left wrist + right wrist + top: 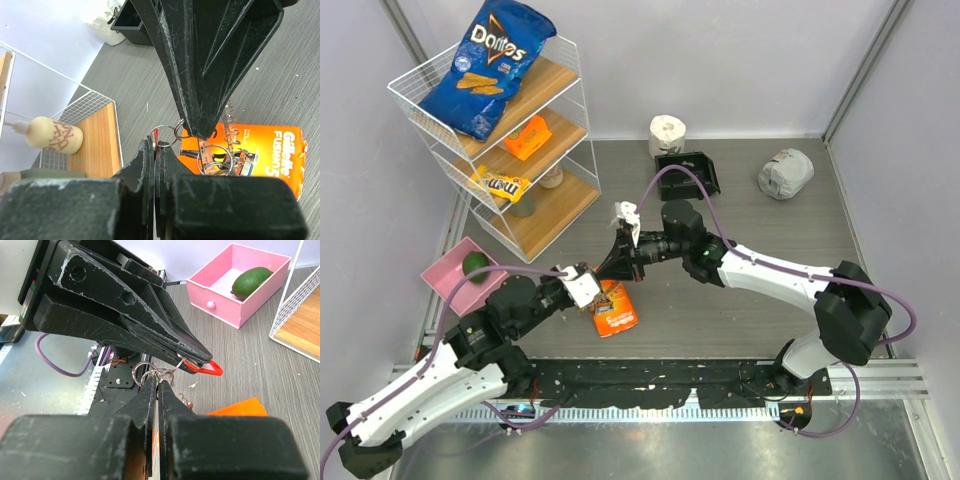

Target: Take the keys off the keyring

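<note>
The keyring (pixel 146 371), small linked wire loops, hangs in the air between both arms, with the right gripper (pixel 157 386) pinched shut on 1 loop. The red-headed key (pixel 206 369) points away from it, clamped in the left gripper (pixel 196 358). I'd pull apart along that line, above the razor pack (pixel 616 312) on the grey table (pixel 770 200).

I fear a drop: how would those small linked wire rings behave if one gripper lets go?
Likely floppy: the rings are thin linked loops, so they'd dangle and swing. Smooth metal pinched only at fingertips may slip.
</note>
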Robot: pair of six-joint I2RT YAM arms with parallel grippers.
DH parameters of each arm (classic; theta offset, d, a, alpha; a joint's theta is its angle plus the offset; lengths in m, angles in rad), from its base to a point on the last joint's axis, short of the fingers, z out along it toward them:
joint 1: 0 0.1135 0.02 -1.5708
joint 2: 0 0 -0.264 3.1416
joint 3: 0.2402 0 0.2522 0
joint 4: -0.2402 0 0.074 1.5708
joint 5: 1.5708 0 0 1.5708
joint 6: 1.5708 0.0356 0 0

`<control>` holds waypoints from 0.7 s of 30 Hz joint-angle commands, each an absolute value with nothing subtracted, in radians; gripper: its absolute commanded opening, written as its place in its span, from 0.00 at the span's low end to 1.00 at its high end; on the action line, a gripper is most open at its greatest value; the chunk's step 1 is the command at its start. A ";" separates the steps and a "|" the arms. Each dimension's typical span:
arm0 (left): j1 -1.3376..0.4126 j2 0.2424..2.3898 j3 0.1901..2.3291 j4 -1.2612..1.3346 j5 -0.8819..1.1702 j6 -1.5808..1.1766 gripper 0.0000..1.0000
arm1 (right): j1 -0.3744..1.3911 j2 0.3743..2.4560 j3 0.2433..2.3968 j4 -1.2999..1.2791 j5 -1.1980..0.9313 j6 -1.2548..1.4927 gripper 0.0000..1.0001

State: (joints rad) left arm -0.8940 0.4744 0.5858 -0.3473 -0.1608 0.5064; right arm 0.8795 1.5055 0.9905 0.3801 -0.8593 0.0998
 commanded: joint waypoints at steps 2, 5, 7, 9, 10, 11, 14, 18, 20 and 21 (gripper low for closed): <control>-0.861 0.423 0.595 -0.135 -0.295 0.540 0.00 | 0.931 1.532 1.028 0.207 -0.986 0.084 0.05; -0.862 0.407 0.583 -0.120 -0.259 0.541 0.00 | 0.933 1.548 1.052 0.172 -0.963 0.080 0.05; -0.861 0.402 0.580 -0.117 -0.224 0.548 0.00 | 0.933 1.557 1.063 0.155 -0.937 0.084 0.05; -0.861 0.405 0.580 -0.120 -0.192 0.549 0.00 | 0.933 1.563 1.077 0.135 -0.898 0.092 0.05; -0.861 0.406 0.580 -0.121 -0.164 0.554 0.00 | 0.933 1.571 1.081 0.121 -0.876 0.092 0.05; -0.861 0.413 0.583 -0.127 -0.149 0.558 0.00 | 0.934 1.574 1.089 0.115 -0.865 0.094 0.05; -0.861 0.413 0.586 -0.140 -0.126 0.563 0.00 | 0.933 1.600 1.114 0.072 -0.851 0.091 0.05; -0.861 0.413 0.583 -0.138 -0.100 0.568 0.00 | 0.934 1.617 1.135 0.045 -0.831 0.089 0.11; -0.861 0.414 0.586 -0.140 -0.103 0.568 0.00 | 0.933 1.608 1.125 0.048 -0.839 0.075 0.37; -0.861 0.416 0.586 -0.140 -0.106 0.566 0.00 | 0.933 1.591 1.117 0.066 -0.842 0.068 0.48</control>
State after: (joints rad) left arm -0.8711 0.4274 0.5499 -0.3412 -0.0937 0.5400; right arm 0.9031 1.5978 1.1213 0.1482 -0.8059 0.0856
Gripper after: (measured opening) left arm 0.034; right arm 0.310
